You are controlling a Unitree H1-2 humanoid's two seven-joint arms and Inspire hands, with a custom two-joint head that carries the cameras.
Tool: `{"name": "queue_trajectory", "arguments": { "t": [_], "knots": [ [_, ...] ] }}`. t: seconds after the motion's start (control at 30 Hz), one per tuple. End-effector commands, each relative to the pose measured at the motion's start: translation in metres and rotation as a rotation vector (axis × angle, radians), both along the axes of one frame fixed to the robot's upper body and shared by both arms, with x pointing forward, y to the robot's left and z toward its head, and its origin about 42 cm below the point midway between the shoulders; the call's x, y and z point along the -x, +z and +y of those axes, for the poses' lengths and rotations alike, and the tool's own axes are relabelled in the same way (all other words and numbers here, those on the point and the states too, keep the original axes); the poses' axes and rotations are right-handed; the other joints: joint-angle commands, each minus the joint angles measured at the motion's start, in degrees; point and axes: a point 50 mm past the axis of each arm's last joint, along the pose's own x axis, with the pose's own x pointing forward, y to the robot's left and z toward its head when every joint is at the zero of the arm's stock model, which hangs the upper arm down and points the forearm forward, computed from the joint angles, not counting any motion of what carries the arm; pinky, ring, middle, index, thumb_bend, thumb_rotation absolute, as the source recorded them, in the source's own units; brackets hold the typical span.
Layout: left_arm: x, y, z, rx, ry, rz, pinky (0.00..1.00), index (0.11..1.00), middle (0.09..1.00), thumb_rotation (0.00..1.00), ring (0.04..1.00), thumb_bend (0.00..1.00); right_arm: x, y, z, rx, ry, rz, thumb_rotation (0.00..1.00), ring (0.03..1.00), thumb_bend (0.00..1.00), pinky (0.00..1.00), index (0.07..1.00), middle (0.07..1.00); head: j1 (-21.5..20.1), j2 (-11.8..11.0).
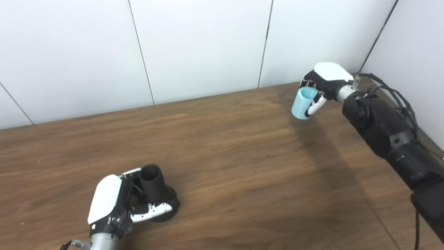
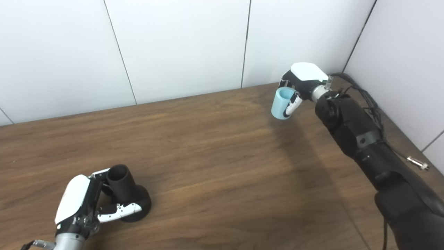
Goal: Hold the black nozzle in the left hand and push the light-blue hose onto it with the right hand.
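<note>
Left hand (image 1: 116, 201) clamped round black nozzle (image 1: 152, 184) at near-left of table (image 1: 242, 156) (open mouth up). Right hand (image 1: 324, 85) grips light-blue hose (image 1: 303, 103) far right, well apart.

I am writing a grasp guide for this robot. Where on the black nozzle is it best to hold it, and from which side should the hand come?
Probably the narrow neck of the black nozzle, above its wide base, approached from the left. The left hand wraps it there already, leaving the open top free for the light-blue hose.
</note>
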Motion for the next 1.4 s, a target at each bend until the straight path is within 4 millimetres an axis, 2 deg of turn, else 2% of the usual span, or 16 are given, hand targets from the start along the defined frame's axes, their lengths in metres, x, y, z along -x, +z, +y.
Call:
{"name": "queue_trajectory", "arguments": {
  "t": [0.0,0.1,0.2,0.3,0.5,0.57,0.63,0.77,0.87,1.1,1.13,1.2,1.23,1.3,1.33,1.37],
  "knots": [
    [0.005,-0.005,0.001,-0.021,-0.011,0.04,0.47,0.464,0.524,0.0,0.542,0.52,-0.002,0.037,0.0,0.007,0.021,-0.117,0.0,0.397,0.52,0.43,0.515,0.499,0.52,0.13],
    [0.005,-0.006,-0.001,-0.021,-0.01,0.043,0.46,0.462,0.526,0.0,0.537,0.52,0.002,0.049,0.009,0.007,0.049,-0.147,0.0,0.397,0.52,0.4,0.511,0.5,1.55,0.13],
    [0.006,-0.006,-0.003,-0.024,-0.013,0.037,0.47,0.461,0.527,0.0,0.541,0.52,0.01,0.061,0.023,-0.002,0.078,-0.158,0.0,0.39,0.52,0.43,0.51,0.477,2.52,0.01],
    [0.007,-0.007,-0.005,-0.027,-0.018,0.03,0.46,0.465,0.522,0.0,0.53,0.52,0.02,0.071,0.037,-0.054,0.15,-0.161,0.0,0.398,0.52,0.41,0.492,0.506,4.02,-0.02],
    [0.009,-0.007,-0.012,-0.03,-0.014,0.03,0.46,0.469,0.52,0.0,0.528,0.52,0.046,0.087,0.065,-0.055,0.247,-0.172,0.0,0.394,0.52,0.42,0.483,0.517,7.01,-0.03],
    [0.009,-0.008,-0.015,-0.031,-0.014,0.03,0.46,0.474,0.513,0.0,0.52,0.52,0.058,0.093,0.076,-0.048,0.289,-0.192,0.0,0.386,0.52,0.41,0.483,0.514,9.17,0.16],
    [0.01,-0.007,-0.019,-0.031,-0.015,0.035,0.45,0.476,0.508,0.0,0.515,0.52,0.07,0.099,0.088,-0.053,0.335,-0.201,0.0,0.394,0.52,0.46,0.483,0.501,10.96,0.76],
    [0.012,-0.005,-0.026,-0.034,-0.007,0.052,0.48,0.473,0.517,0.0,0.536,0.52,0.087,0.108,0.107,-0.113,0.425,-0.189,0.0,0.383,0.52,0.4,0.496,0.511,12.5,1.49],
    [0.011,-0.006,-0.031,-0.034,-0.006,0.041,0.47,0.478,0.51,0.0,0.531,0.52,0.097,0.114,0.121,-0.15,0.473,-0.185,0.0,0.391,0.52,0.41,0.497,0.515,13.56,1.8],
    [0.014,-0.006,-0.043,-0.034,-0.008,0.036,0.47,0.476,0.511,0.0,0.525,0.52,0.118,0.127,0.15,-0.226,0.58,-0.207,0.0,0.386,0.52,0.35,0.495,0.518,15.59,2.17],
    [0.014,-0.006,-0.044,-0.037,-0.007,0.036,0.47,0.476,0.51,0.0,0.525,0.52,0.12,0.128,0.155,-0.241,0.6,-0.215,0.0,0.388,0.52,0.36,0.493,0.519,15.88,2.3],
    [0.015,-0.007,-0.047,-0.042,-0.007,0.032,0.47,0.478,0.507,0.0,0.524,0.52,0.123,0.129,0.162,-0.262,0.635,-0.229,0.0,0.386,0.52,0.45,0.497,0.511,16.4,2.38],
    [0.015,-0.007,-0.048,-0.047,-0.009,0.025,0.46,0.484,0.495,0.0,0.513,0.52,0.124,0.129,0.166,-0.274,0.654,-0.237,0.0,0.378,0.52,0.38,0.5,0.51,16.82,2.54],
    [0.015,-0.007,-0.051,-0.055,-0.014,0.015,0.45,0.491,0.477,0.0,0.497,0.52,0.127,0.13,0.174,-0.286,0.684,-0.252,0.0,0.43,0.52,0.24,0.488,0.489,17.19,2.62],
    [0.016,-0.008,-0.052,-0.059,-0.016,0.01,0.44,0.494,0.466,0.0,0.49,0.52,0.129,0.13,0.179,-0.294,0.701,-0.255,0.0,0.438,0.52,0.25,0.487,0.485,17.42,2.67],
    [0.016,-0.008,-0.053,-0.06,-0.018,0.007,0.45,0.496,0.462,0.0,0.49,0.52,0.13,0.13,0.182,-0.299,0.712,-0.257,0.0,0.418,0.52,0.33,0.494,0.493,17.42,2.67]
  ]
}}
